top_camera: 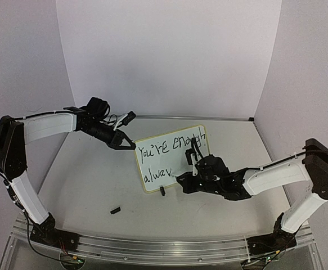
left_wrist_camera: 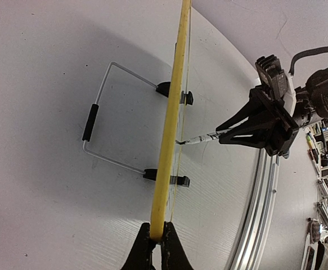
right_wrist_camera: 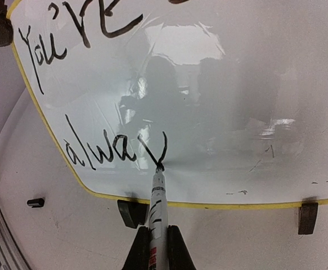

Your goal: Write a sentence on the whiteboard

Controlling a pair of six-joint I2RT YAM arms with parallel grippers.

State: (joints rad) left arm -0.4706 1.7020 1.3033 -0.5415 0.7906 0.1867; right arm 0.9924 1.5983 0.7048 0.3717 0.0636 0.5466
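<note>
Nearest to us, a metal rail runs along the front edge of the white table. A small black piece lies loose on the tabletop just beyond it, apart from everything else.

Next we meet the right gripper, clenched on a white marker that points away from it. We see the marker's black tip touching the whiteboard at the foot of the last letter written.

The whiteboard stands propped near the middle of the table on two black clip feet along its lower yellow rim, its writing face turned toward the right arm. On it we read the sentence in thin black strokes: "You're enough" on the upper line and "alway" on the lower.

Behind the board, from the left wrist, we make out a bent wire stand resting on the table and joined to the feet.

Farther back, the left gripper is closed tight on the board's yellow rim, near its upper left corner as seen from above. Beyond that rise the plain pale walls.
</note>
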